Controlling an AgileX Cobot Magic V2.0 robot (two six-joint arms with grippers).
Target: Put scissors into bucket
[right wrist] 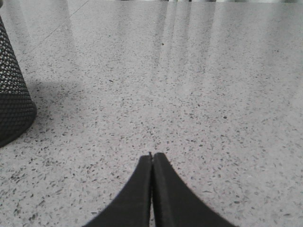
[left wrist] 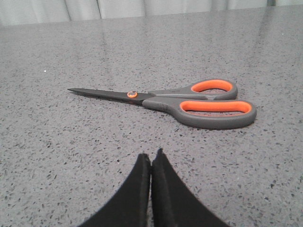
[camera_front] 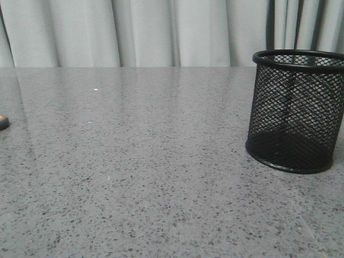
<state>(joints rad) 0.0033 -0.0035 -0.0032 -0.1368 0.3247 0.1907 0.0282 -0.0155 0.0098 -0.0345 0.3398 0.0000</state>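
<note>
Left wrist view gave you the only full look at the scissors (left wrist: 170, 100). They lay flat on the speckled grey table (left wrist: 71, 156), blades closed. Their long line ran side to side across that picture, with the thin dark tip at one end and the two grey loops with orange lining at the other. A small orange dot marked the pin where the blades cross. The left hand (left wrist: 151, 158) was near them but not touching, and its two black fingers (left wrist: 137, 189) were pressed together with nothing between them.

The front view hardly showed you the scissors at all. You could only see a tiny dark bit with a spot of orange (camera_front: 2, 121) at the far left edge of the table (camera_front: 150, 177). What that view did show you was the bucket (camera_front: 296, 110). It stood upright on the right side of the table, black wire mesh with a solid rim, well apart from the scissors. Pale curtains (camera_front: 145, 32) hung behind.

The right wrist view showed you a slice of the bucket's mesh wall (right wrist: 12, 94) at one edge. The right hand (right wrist: 151, 158) was also squeezed closed and held nothing.
</note>
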